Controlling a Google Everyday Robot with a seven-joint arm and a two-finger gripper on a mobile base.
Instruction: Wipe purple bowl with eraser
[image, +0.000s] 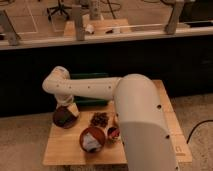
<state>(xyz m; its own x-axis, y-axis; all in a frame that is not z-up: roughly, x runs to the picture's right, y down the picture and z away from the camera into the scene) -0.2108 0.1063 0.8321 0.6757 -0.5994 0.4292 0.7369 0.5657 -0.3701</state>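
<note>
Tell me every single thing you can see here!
purple bowl: one, dark purple, table's left side.
orange-red bowl: one, pale contents, table's front middle.
lumpy pile: one, dark brown, behind the orange-red bowl.
small item: one, dark red, right of the orange-red bowl; cannot tell what it is.
green box: one, behind the arm.
wooden table: one, light wood.
far table: one, light wood, top.
office chair: one, dark, top.
cable: one, dark, floor, right.
arm: one, white, reaching left.
gripper: one, pale, over the purple bowl's back rim.
</note>
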